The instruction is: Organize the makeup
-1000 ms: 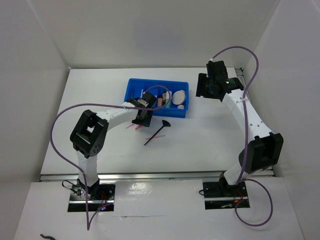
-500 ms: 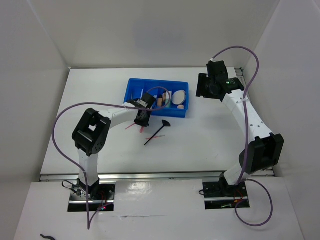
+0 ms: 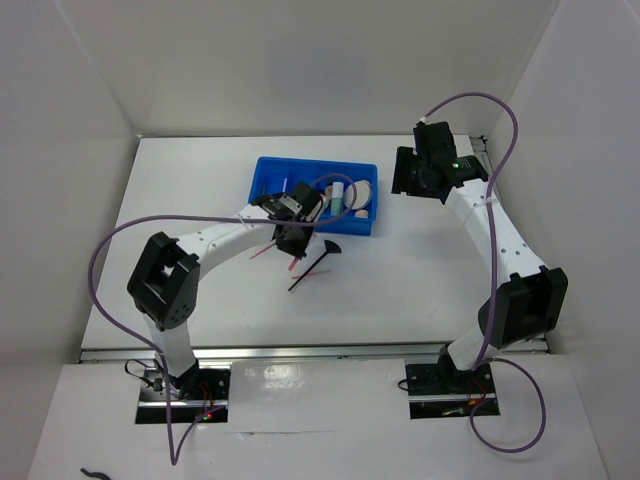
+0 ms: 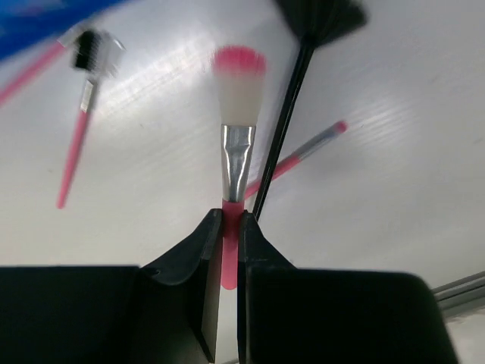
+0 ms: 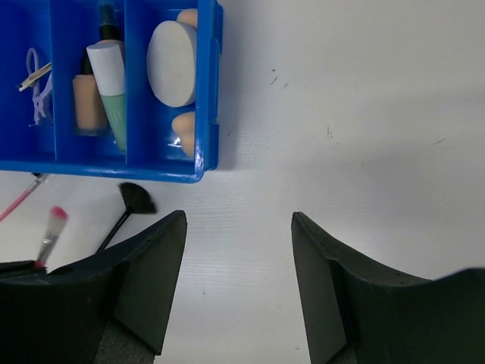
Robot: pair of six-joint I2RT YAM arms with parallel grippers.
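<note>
left wrist view: the left arm's jaws are almost closed, pinching the thin pink handle of a pink-tipped brush (image 4: 238, 155). it is held over the middle of the desk, just on the near side of the blue tray (image 5: 114, 168) that sits toward the far edge. the brush looks light and stiff with soft bristles, so the handle below the metal collar seems the safest hold. a black brush (image 4: 297, 106) and a pink stick (image 4: 307, 148) lie beneath. the right arm's jaws gape wide and hold nothing.
</note>
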